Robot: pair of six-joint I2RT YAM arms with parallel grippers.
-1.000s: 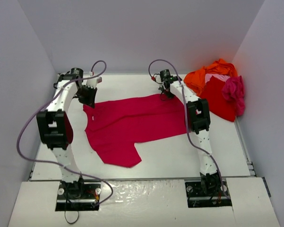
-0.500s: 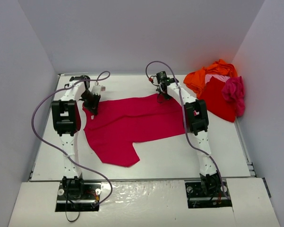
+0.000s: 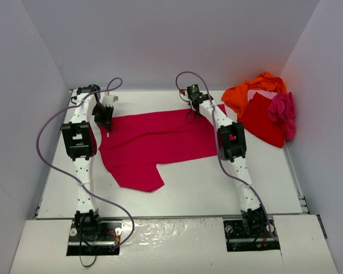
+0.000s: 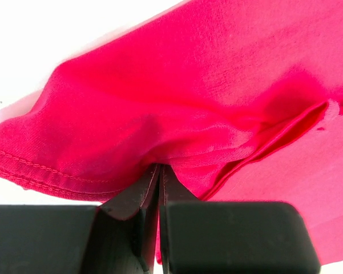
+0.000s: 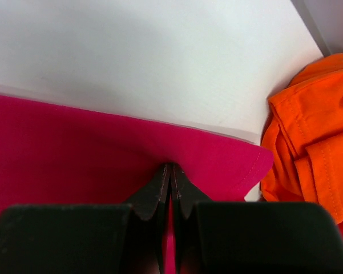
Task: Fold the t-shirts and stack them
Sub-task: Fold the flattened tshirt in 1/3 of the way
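Observation:
A crimson t-shirt (image 3: 151, 142) lies spread across the middle of the table, one flap reaching toward the near side. My left gripper (image 3: 107, 123) is shut on its far left corner; the left wrist view shows the crimson t-shirt (image 4: 205, 97) bunched into the closed left gripper (image 4: 160, 166). My right gripper (image 3: 192, 114) is shut on the far right edge, and in the right wrist view the crimson t-shirt (image 5: 103, 148) is pinched in the closed right gripper (image 5: 170, 165). A heap of other t-shirts (image 3: 265, 111), orange, red, magenta and pale pink, sits at the far right.
White walls enclose the table on the left, back and right. The orange shirt (image 5: 314, 131) of the heap lies just right of the pinched corner. Bare white tabletop (image 3: 217, 182) shows on the near side of the shirt.
Both grippers have drawn the shirt toward the back wall, and its far edge now lies straighter. The left arm's elbow swung in from the left; the shirt's near flap shifted toward the back and slightly left.

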